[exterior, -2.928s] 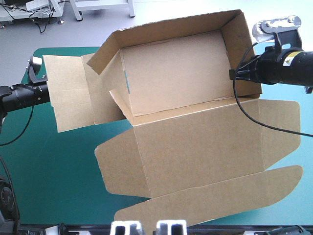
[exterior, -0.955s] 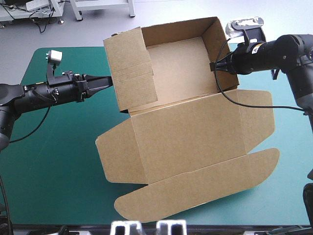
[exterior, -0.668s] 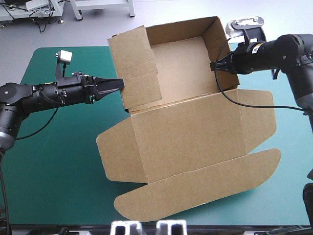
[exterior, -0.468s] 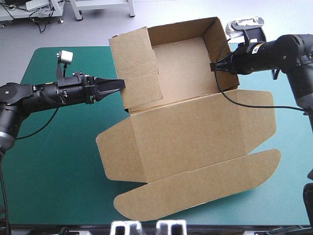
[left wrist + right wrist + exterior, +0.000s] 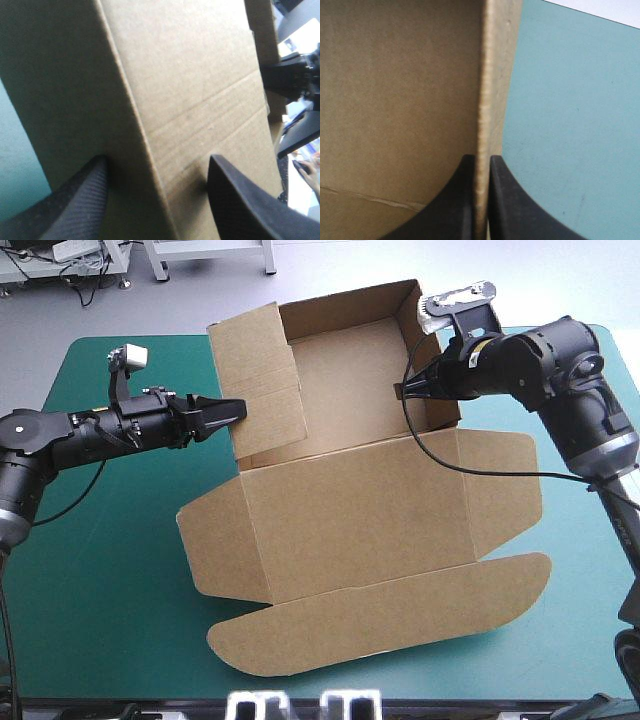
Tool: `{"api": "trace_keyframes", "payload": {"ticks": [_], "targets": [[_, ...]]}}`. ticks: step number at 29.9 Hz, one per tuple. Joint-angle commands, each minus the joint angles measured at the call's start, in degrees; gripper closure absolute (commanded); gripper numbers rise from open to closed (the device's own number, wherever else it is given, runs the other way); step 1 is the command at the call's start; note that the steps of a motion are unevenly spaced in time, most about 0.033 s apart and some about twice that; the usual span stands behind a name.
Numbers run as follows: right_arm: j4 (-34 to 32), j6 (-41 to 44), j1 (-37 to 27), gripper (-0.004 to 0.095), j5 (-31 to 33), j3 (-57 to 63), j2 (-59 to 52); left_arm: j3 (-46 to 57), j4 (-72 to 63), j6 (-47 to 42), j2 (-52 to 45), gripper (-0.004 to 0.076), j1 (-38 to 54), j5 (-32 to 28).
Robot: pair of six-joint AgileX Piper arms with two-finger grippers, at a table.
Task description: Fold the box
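Observation:
The brown box (image 5: 350,510) lies on the teal-green cover with its far half raised into a tray and its lid flat toward the near edge. My left gripper (image 5: 238,412) is open, its black fingers (image 5: 75,207) standing either side of the upright left wall's fold (image 5: 150,125). That wall (image 5: 258,370) leans over the tray. My right gripper (image 5: 400,391) is shut on the top edge of the right wall (image 5: 487,100), the board pinched between the fingers (image 5: 457,200). The tray floor (image 5: 345,380) shows between the walls.
The lid's side flaps (image 5: 505,495) and long rounded front flap (image 5: 380,615) lie flat, reaching close to the table's near edge. Bare teal-green cover (image 5: 90,570) lies under and near of the left arm. More cover (image 5: 570,125) shows beside the right wall.
The left side panel, first lying flat outward, now stands up against the tray. Just before now, the whole box slid left and my right gripper moved left with the wall it holds.

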Motion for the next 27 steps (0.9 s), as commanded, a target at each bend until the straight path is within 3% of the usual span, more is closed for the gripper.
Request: {"api": "trace_keyframes", "payload": {"ticks": [1,11,14,19,27], "targets": [[1.26,0.89,2.52,0.0919,-3.43,-1.75,-2.22,-1.67,1.19,-3.11,-1.85,0.0301,-0.46,-3.62],[1.48,5.93,8.89,0.0919,-2.94,-1.75,-2.22,-1.67,9.75,-6.13,-0.82,0.0309,-0.46,-9.47],[2.02,7.49,9.88,0.0919,-3.09,-1.75,-2.22,-1.67,11.01,-8.26,0.33,0.0391,-0.46,-7.97],[4.93,7.89,9.88,0.0921,-2.76,-1.75,-2.22,-1.67,14.2,-9.31,0.92,0.0733,-0.46,-6.82],[2.41,9.87,9.77,0.0921,4.53,-1.75,-2.22,-2.46,17.74,-11.17,-3.5,0.0733,-0.46,-5.91]]}}
